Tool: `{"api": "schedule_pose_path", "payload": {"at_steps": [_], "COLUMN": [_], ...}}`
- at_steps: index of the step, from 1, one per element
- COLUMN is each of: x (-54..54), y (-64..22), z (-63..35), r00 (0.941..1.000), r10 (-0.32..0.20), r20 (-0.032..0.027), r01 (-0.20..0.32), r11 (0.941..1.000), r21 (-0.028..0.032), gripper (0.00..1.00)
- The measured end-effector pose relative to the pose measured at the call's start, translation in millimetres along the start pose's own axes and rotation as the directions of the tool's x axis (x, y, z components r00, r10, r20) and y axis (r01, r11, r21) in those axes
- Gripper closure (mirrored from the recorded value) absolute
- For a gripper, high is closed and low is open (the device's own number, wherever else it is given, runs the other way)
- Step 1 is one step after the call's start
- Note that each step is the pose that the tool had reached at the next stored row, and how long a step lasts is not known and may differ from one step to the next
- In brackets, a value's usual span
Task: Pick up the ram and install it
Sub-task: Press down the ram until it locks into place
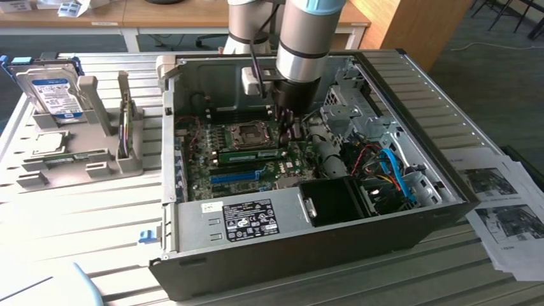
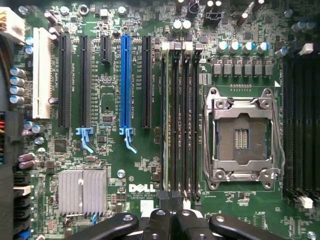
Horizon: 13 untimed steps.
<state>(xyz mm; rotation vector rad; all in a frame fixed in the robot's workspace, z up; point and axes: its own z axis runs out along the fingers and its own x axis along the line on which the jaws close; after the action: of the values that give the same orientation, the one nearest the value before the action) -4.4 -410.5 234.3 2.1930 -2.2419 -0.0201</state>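
A green ram (image 1: pixel 251 155) stands in a black memory slot on the motherboard, between the CPU socket (image 1: pixel 251 132) and the bright-blue slot (image 1: pixel 234 176). In the wrist view it shows edge-on as a thin pale line (image 2: pixel 165 125) in the slot bank beside the CPU socket (image 2: pixel 241 135). My gripper (image 1: pixel 287 131) reaches down into the open case just above that area. Its black fingers (image 2: pixel 161 222) are shut, tips together, with nothing between them (image 2: pixel 172 217). They hang over one end of the memory slots. I cannot tell whether they touch the ram.
The open computer case (image 1: pixel 442 127) walls in the motherboard. Inside are a black fan housing (image 1: pixel 340 201), blue and red cables (image 1: pixel 391 172) and a power supply (image 1: pixel 246 220). A grey rack (image 1: pixel 64 166) at the exterior view's left holds a hard drive (image 1: pixel 53 92) and a thin upright board (image 1: pixel 126 131). Printed sheets (image 1: pixel 501 210) lie at the right.
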Motion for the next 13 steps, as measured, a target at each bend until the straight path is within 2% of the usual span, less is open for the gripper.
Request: {"api": "schedule_pose_path", "payload": {"at_steps": [4,6,13], "x": [-0.1,-0.1,-0.1], "y": [0.0,-0.1,1.6], "z": [-8.5,-19.8,-19.9], "r00": [1.0000,1.0000,1.0000], "r10": [0.000,0.000,0.000], "r20": [-0.0001,-0.0003,-0.0003], "r01": [0.000,0.000,0.000], "r11": [1.0000,1.0000,1.0000], "r21": [-0.0007,-0.0017,-0.0017], "gripper": [0.91,0.91,0.91]}}
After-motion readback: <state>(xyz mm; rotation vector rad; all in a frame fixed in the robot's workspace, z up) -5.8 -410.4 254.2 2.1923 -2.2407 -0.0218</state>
